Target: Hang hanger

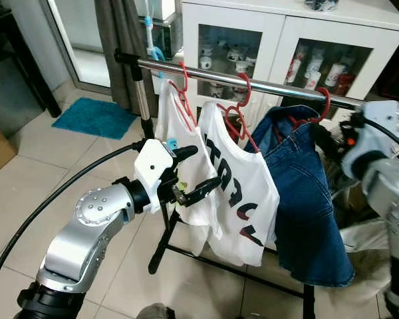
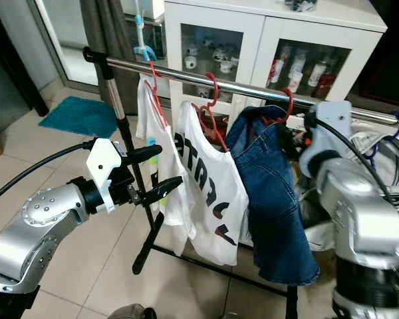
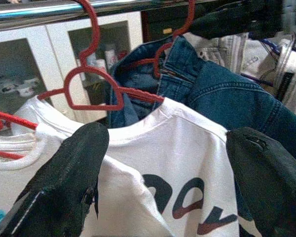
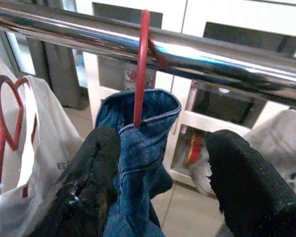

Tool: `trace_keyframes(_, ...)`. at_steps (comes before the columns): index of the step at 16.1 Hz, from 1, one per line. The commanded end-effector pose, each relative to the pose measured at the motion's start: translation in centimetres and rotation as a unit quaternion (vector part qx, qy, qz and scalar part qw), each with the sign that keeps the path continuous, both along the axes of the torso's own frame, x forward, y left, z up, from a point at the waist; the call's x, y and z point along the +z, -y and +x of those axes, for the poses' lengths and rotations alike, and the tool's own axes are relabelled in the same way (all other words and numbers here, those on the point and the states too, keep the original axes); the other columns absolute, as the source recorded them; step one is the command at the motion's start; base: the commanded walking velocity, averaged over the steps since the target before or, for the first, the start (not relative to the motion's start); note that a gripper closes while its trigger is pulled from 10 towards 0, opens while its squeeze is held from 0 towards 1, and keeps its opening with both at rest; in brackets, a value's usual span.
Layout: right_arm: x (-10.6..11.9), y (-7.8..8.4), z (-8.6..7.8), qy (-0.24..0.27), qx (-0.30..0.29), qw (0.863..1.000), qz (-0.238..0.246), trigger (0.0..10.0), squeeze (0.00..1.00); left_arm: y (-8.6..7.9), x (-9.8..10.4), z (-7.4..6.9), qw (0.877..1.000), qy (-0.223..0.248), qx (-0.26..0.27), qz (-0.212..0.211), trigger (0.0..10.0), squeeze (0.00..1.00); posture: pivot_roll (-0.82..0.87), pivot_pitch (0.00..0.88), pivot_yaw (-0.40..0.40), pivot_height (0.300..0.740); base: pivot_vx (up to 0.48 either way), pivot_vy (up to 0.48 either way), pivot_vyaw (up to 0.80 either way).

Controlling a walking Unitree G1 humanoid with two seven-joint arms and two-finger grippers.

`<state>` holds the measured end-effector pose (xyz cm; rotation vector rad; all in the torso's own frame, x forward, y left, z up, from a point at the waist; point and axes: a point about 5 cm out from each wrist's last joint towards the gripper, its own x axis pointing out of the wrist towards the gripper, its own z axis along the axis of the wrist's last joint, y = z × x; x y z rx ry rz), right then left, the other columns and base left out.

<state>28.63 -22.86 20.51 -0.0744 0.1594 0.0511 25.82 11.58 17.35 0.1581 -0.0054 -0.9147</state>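
Left gripper [image 1: 198, 171]: raised in front of the rack at the level of the white shirts; jaws wide apart and holding nothing, with the printed shirt's collar seen between the two fingers [image 3: 64, 182] in the left wrist view.
Right gripper [image 4: 160, 187]: up close under the rail, at the hanger's neck; jaws spread, the denim collar between them; whether a finger touches the cloth is hard to tell.
Hanger [image 4: 141, 69]: red, its hook over the rail and hanging there, carrying the denim; the hook [image 1: 325, 101] sits toward the right end of the row.
Denim [image 1: 306, 199]: blue garment draped from that hanger, hanging down beside the printed shirt and touching it.
Printed shirt [image 1: 243, 193]: white with dark and red lettering, on its own red hanger [image 1: 243, 90] in the middle of the row.
Other shirt [image 1: 176, 133]: white, leftmost on the rail, on another red hanger [image 1: 184, 83].
Rail [image 1: 206, 72]: shiny metal bar running across, held up by a dark upright post [image 1: 143, 109] at its left end.
Cabinet [image 1: 279, 40]: white, glass doors, cups and bottles inside, behind the rack.
Mat [image 1: 93, 116]: blue, on the tiled floor, far left.
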Motion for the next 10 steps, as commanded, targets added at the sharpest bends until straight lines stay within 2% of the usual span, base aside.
trace_keyframes(1,0.7,0.3,-0.6,0.013,-0.006,1.0,0.0,10.0,0.0,-0.1,0.0,0.0,1.0,0.009,0.023,0.008,10.0,0.0,0.06,0.05,0.007,0.74,0.0,0.0,0.0)
trace_keyframes(2,0.8,0.4,-0.9,0.019,-0.01,1.0,0.001,10.0,0.0,-0.2,-0.2,0.1,0.999,0.01,0.043,0.015,10.0,0.0,0.06,0.051,0.006,0.74,0.0,0.0,0.0)
trace_keyframes(3,1.0,0.3,-1.7,0.055,-0.03,0.998,0.025,10.0,0.0,-0.9,-0.7,0.4,0.994,0.02,0.102,0.02,10.0,0.0,0.05,0.052,0.003,0.74,0.0,0.0,0.0)
trace_keyframes(4,0.9,0.1,-2.0,0.064,-0.036,0.997,0.031,10.0,0.0,-1.0,-0.8,0.4,0.993,0.025,0.117,0.02,10.0,0.0,0.06,0.053,0.002,0.74,0.0,0.0,0.0)
trace_keyframes(6,0.0,-0.5,-2.9,0.078,-0.055,0.994,0.045,10.0,0.0,-1.6,-1.0,0.6,0.985,0.028,0.17,0.005,10.0,0.0,0.06,0.054,-0.002,0.74,0.0,0.0,0.0)
trace_keyframes(7,-0.9,-1.1,-3.3,0.083,-0.07,0.991,0.081,10.0,0.0,-1.7,-0.9,0.8,0.979,0.031,0.199,-0.007,10.0,0.0,0.06,0.053,-0.003,0.74,0.0,0.0,0.0)
trace_keyframes(8,-1.8,-1.8,-3.6,0.087,-0.066,0.987,0.115,10.0,0.0,-1.4,-0.8,0.8,0.978,0.037,0.206,-0.005,10.0,0.0,0.06,0.053,-0.004,0.74,0.0,0.0,0.0)
trace_keyframes(10,-2.1,-2.8,-3.8,0.089,-0.049,0.988,0.115,10.0,0.0,-1.2,-0.9,0.8,0.978,0.038,0.205,-0.004,10.0,0.0,0.06,0.05,-0.005,0.74,0.0,-0.341,0.0)
